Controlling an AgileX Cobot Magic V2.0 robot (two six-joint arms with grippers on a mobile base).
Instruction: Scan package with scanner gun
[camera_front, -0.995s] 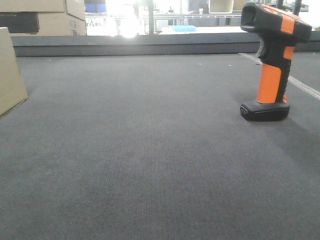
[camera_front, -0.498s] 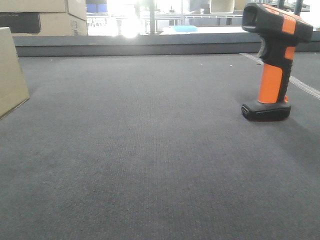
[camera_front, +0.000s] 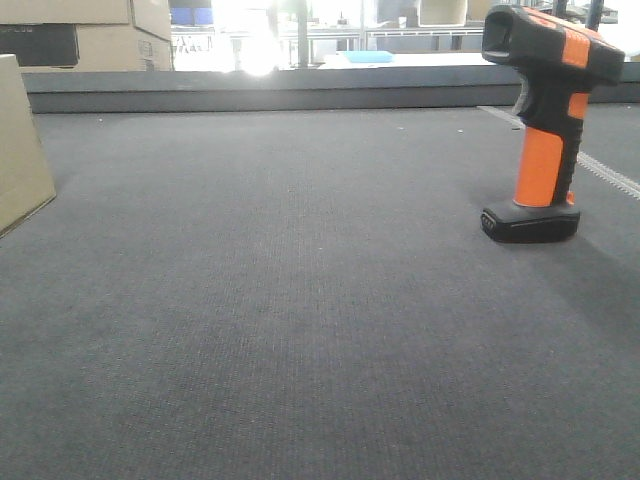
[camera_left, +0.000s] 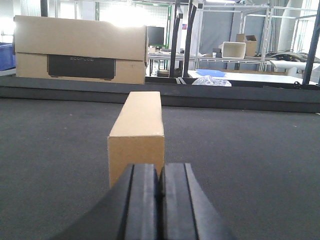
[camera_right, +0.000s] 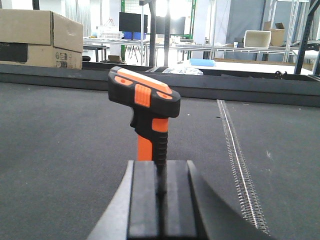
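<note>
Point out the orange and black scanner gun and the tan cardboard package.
orange and black scanner gun (camera_front: 541, 165), front view, on the orange grip.
tan cardboard package (camera_left: 136, 157), left wrist view, on its near end face.

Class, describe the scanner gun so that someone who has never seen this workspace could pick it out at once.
Start from the wide dark grey mat and look to its right side, near the pale strip running along the edge. There the scanner gun stands upright on its flat black base. Its bright orange grip and black head set it apart from the plain tan cardboard package far left.
</note>
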